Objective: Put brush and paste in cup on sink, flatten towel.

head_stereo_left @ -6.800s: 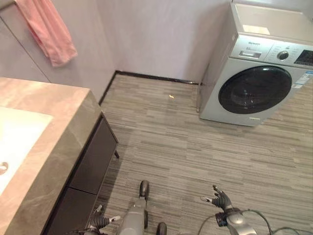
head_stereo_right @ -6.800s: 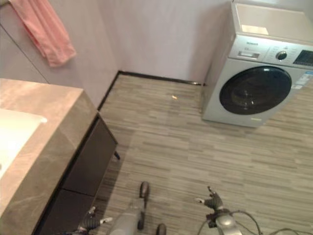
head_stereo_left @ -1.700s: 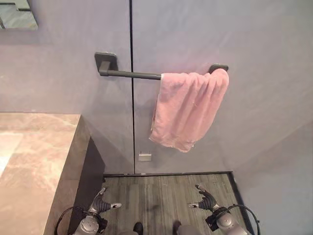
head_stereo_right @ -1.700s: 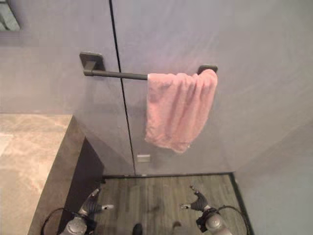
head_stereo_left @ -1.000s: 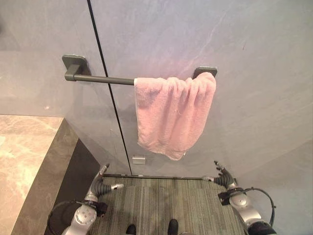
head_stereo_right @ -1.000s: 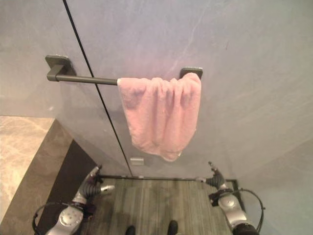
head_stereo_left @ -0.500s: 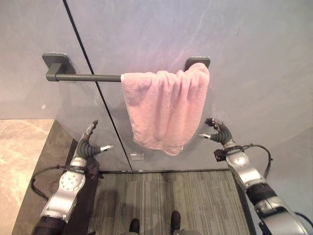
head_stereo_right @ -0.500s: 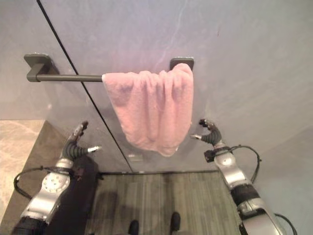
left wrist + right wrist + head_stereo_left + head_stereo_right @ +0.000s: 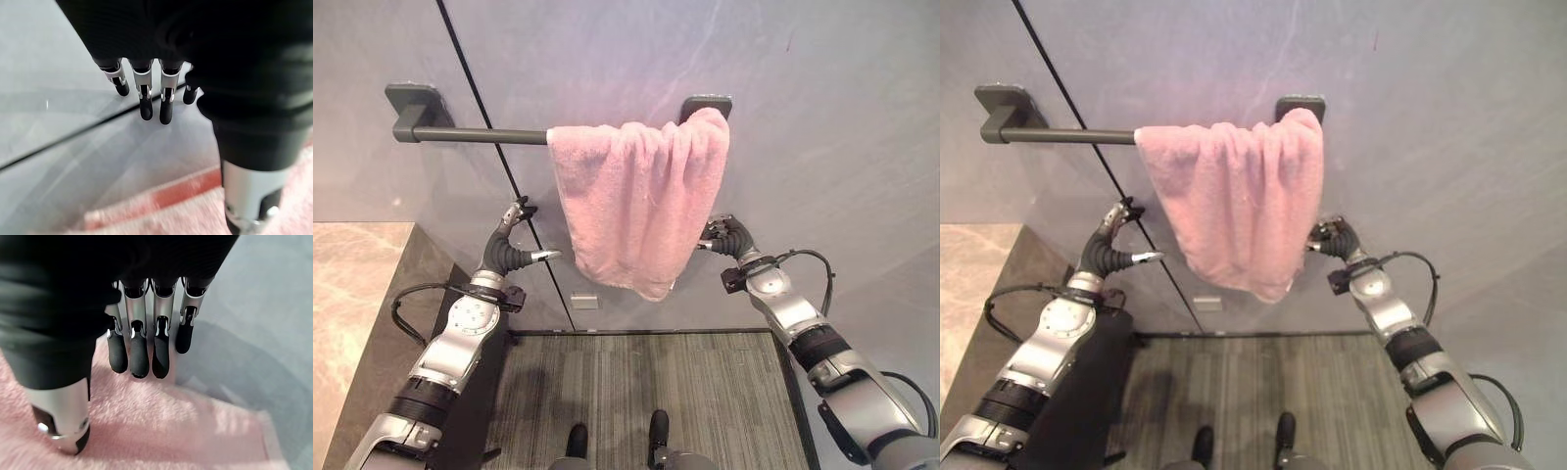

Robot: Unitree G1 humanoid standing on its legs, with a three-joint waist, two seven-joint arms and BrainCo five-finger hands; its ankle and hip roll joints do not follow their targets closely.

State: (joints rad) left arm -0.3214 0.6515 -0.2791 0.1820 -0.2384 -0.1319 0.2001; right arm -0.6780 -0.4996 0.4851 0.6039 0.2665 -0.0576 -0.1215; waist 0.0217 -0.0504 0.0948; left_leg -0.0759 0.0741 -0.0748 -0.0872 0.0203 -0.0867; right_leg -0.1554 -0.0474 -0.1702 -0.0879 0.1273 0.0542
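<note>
On the grey wall ahead, a fluffy pink towel hangs bunched toward the right end of a dark metal rail, its folds crowded against the right bracket and its lower edge uneven. Flattening the towel looks to be the step in hand. At the cloth's right edge sits the right hand, fingers loosely extended over the pink pile and gripping nothing. Left of the towel, the left hand is raised just beside its edge but apart from it, fingers relaxed and empty. Next, each hand probably needs to pinch an edge and draw the cloth leftward along the bare rail, evening the hem.
</note>
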